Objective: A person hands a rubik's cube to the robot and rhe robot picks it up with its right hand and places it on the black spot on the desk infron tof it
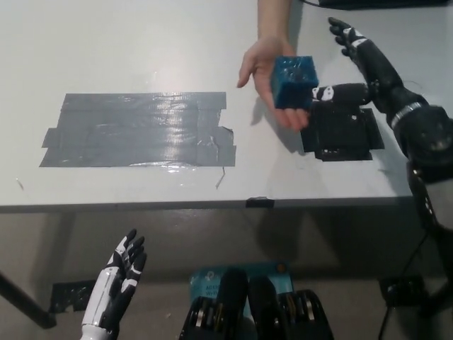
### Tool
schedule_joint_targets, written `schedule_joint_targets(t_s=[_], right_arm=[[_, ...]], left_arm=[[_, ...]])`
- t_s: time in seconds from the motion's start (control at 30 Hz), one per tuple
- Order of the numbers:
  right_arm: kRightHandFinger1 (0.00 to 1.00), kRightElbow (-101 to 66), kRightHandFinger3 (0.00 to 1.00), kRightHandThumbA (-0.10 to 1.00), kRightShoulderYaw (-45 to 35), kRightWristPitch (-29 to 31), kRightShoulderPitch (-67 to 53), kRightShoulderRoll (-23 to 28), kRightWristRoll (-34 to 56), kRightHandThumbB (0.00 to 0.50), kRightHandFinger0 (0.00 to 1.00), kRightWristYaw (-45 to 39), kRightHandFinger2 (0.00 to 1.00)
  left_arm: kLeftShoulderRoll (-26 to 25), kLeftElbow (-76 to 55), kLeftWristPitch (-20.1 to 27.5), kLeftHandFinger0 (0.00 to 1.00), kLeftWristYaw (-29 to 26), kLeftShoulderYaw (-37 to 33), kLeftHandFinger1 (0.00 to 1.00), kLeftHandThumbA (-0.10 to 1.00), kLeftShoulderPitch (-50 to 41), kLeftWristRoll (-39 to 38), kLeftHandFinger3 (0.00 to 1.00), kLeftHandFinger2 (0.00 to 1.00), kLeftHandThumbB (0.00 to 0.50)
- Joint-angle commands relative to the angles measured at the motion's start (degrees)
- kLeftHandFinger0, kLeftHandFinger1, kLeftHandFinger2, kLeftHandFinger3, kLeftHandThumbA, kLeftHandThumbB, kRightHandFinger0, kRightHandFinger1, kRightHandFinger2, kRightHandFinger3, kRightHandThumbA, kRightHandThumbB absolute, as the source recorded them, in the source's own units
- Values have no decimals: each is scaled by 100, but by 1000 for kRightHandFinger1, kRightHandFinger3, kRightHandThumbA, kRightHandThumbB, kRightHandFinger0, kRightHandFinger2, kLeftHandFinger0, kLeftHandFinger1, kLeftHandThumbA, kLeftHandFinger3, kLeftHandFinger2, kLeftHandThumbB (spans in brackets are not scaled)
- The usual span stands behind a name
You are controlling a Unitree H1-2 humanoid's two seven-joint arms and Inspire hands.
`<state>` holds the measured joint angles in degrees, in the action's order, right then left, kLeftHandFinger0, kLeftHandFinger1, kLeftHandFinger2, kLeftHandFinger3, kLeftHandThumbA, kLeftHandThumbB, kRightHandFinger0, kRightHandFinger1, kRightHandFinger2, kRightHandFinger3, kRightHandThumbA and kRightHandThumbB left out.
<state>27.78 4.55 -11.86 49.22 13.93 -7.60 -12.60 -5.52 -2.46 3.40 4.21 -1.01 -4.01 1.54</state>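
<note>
A person's hand (265, 71) reaches in from the top and holds a blue rubik's cube (293, 83) on its palm, above the desk. My black right hand (357, 67) is open, just right of the cube, fingers spread, one finger nearly touching the cube's right side. The black spot (343, 133) of tape lies on the desk below my right hand and the cube, partly covered by them. My white left hand (117, 282) hangs open at the lower left, below the desk edge.
A wide grey tape patch (138, 130) covers the desk's left middle. The white desk (106, 49) ends at its front edge (212, 205). A dark object sits at the top right corner (382, 3).
</note>
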Motion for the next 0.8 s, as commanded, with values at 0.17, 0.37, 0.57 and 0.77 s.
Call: schedule_joint_targets(t_s=[0.17, 0.37, 0.57, 0.77], right_arm=[[1000, 1022, 1000, 815, 349, 674, 1007, -111, 130, 500, 1000, -572, 1000], [1000, 1403, 1000, 735, 372, 576, 1258, -154, 209, 500, 1000, -811, 1000], [1000, 1500, 1000, 731, 423, 652, 1327, -115, 152, 500, 1000, -940, 1000], [1000, 1674, 1000, 409, 755, 724, 1333, 43, -248, 420, 1000, -870, 1000]], left_arm=[[-112, -130, 50, 1000, 4, -151, 1000, 853, 51, 264, 1000, 1000, 146], [-169, -149, 25, 1000, 7, -143, 1000, 864, 162, 303, 1000, 1000, 153], [-176, -141, 4, 1000, 11, -108, 1000, 845, 219, 236, 1000, 1000, 142], [-210, -128, 31, 1000, 16, -104, 1000, 851, 266, 257, 1000, 1000, 125]])
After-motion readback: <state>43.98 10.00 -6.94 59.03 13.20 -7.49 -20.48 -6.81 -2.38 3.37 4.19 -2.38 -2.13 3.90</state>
